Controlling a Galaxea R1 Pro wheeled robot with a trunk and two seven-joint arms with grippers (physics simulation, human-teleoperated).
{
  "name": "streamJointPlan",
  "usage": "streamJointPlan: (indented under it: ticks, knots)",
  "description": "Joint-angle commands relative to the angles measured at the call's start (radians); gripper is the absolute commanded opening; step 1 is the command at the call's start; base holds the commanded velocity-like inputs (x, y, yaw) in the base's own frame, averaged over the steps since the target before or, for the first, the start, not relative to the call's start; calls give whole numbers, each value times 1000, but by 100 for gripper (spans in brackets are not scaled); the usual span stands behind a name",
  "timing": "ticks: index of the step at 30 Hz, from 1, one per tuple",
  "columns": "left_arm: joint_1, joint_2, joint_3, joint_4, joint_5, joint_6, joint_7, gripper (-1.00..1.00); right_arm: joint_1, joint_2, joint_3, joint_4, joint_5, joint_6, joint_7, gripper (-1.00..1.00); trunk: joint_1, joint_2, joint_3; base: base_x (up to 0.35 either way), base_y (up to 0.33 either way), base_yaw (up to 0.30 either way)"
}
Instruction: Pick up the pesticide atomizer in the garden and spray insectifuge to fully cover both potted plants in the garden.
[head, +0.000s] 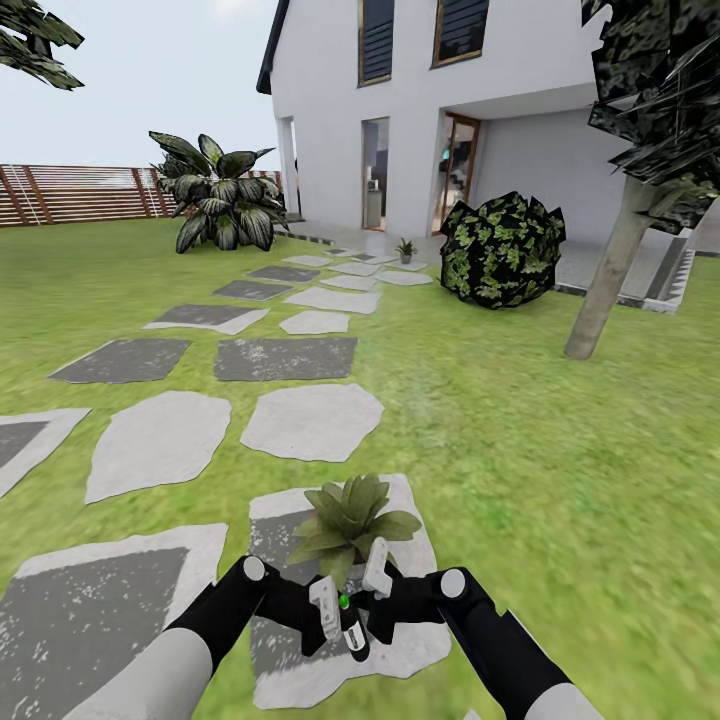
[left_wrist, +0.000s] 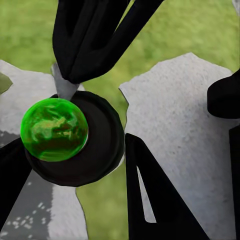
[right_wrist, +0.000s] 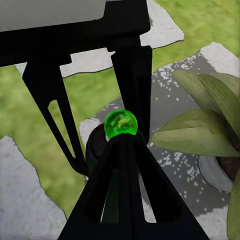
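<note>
A: Big stuff first. Garden lawn (head: 520, 440), stepping stones (head: 310, 420) running up to the house (head: 560, 110), round dark bush (head: 500, 248), tree (head: 625, 240), fence (head: 70, 192).

B: Potted plants?

A: 1 low rosette right in front on the near stone, potted plant (head: 350, 522). A 2nd small potted plant (head: 405, 249) sits far off by the house.

B: Sprayer?

A: Pesticide atomizer (head: 347, 612) is off the ground, held between both arms just short of the near plant, green cap showing.

B: Jaws?

A: Left gripper (head: 330, 612) looks closed around the atomizer, fingers touching the round body in its wrist view. Right gripper (head: 372, 588) fingers are shut together, tips right at it; gripping or just beside, can't tell.

B: Progress?

A: Pickup looks done. No whitish specks visible on the near leaves, so spraying both plants is still left, I'd judge.
</note>
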Motion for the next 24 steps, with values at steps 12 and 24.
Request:
streamJointPlan:
  ticks: [12, 24]
  knots:
    - [-1, 24, -2, 12, -19, -8, -1, -100, 0, 0, 0, -2, 3, 6, 4, -100, 0, 0, -1, 0, 0, 0]
    - [5, 160, -1, 14, -19, -9, -1, -100, 0, -9, -5, 1, 4, 5, 4, -100, 0, 0, -1, 0, 0, 0]
